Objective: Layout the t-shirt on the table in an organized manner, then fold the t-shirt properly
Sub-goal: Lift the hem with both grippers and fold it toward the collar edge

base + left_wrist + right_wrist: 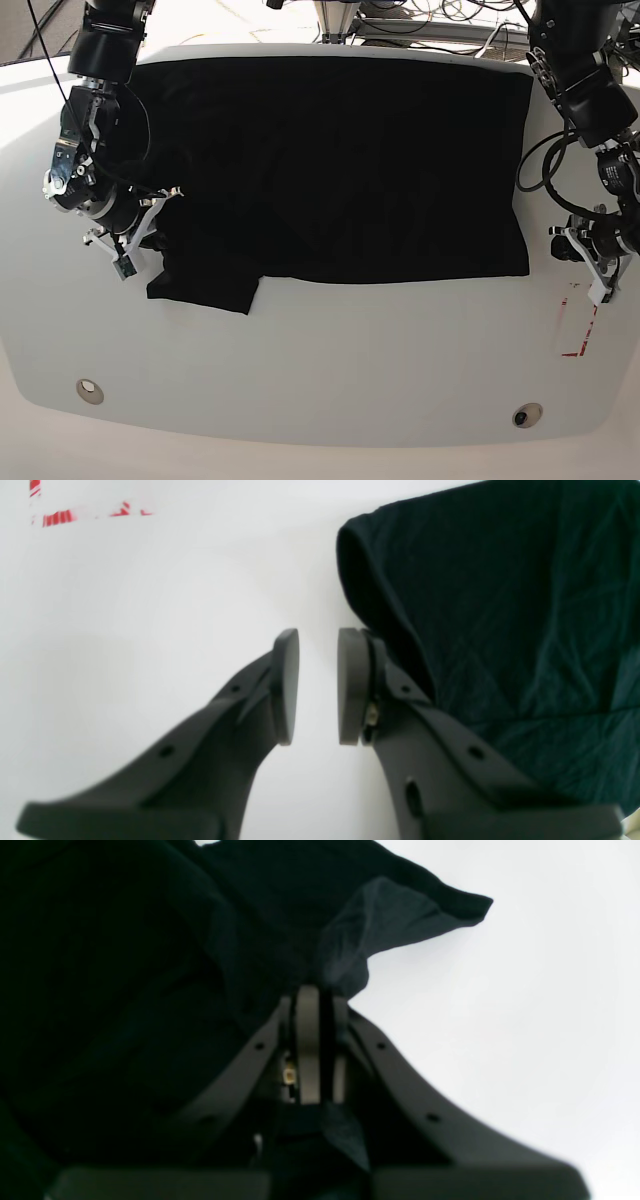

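— Where's the t-shirt (pixel 340 160) now?

— Spread across the far half of the table (pixel 320 370), one sleeve sticking out toward me at its near corner. My right gripper (pixel 320 990) is clamped on cloth at that sleeve side.

— And the other one?

— My left gripper (pixel 318 685) hangs just beside the shirt's opposite edge, jaws slightly apart, holding nothing.

— How do I fold well from here?

— I'd lift the sleeve low, carry it inward over the shirt's body, keep the cloth taut, and avoid dragging the body underneath.
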`<state>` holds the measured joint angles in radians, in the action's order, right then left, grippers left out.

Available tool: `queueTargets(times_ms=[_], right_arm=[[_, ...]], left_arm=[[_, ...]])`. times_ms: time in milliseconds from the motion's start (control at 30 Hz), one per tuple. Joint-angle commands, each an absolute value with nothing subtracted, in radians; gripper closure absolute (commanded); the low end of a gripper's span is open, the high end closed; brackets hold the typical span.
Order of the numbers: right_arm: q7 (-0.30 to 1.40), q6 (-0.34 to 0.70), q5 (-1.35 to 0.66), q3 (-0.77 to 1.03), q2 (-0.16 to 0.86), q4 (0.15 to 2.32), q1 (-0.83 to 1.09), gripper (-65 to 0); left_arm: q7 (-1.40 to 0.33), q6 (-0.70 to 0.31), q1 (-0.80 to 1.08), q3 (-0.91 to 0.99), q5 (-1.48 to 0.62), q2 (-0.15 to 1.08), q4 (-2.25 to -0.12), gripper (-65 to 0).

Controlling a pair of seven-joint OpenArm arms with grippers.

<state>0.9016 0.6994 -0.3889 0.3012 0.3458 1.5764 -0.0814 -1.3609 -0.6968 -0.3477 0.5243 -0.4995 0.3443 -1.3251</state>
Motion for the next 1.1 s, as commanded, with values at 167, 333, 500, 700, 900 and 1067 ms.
queueTargets(times_ms=[167,333,500,700,900,1067], right_arm=[[0.880,0.698,-0.403,0.308,0.360,1.596,-0.101,0.0],[0.880,0.698,-0.403,0.308,0.358,1.593,-0.101,0.0],[0.880,0.698,-0.403,0.308,0.358,1.593,-0.101,0.0],[0.880,0.698,-0.404,0.308,0.358,1.592,-0.101,0.0],[0.880,0.698,-0.404,0.306,0.357,1.592,-0.101,0.0],[0.878,0.698,-0.404,0.306,0.357,1.592,-0.101,0.0]], left_arm=[[-1.346,-0.698,-0.341,0.527,-0.492,0.358,-1.343,-20.3],[-1.302,-0.698,-0.341,0.532,-0.487,0.318,-1.340,-39.7],[-1.242,-0.601,-0.343,0.532,-0.489,0.283,-1.339,-47.4],[-1.207,-0.562,-0.352,0.526,-0.489,0.234,-1.310,-48.2],[-1.133,-0.470,-0.412,0.526,-0.487,0.219,-1.167,-48.3],[-1.047,-0.455,-0.429,0.493,-0.487,0.222,-1.055,-48.3]])
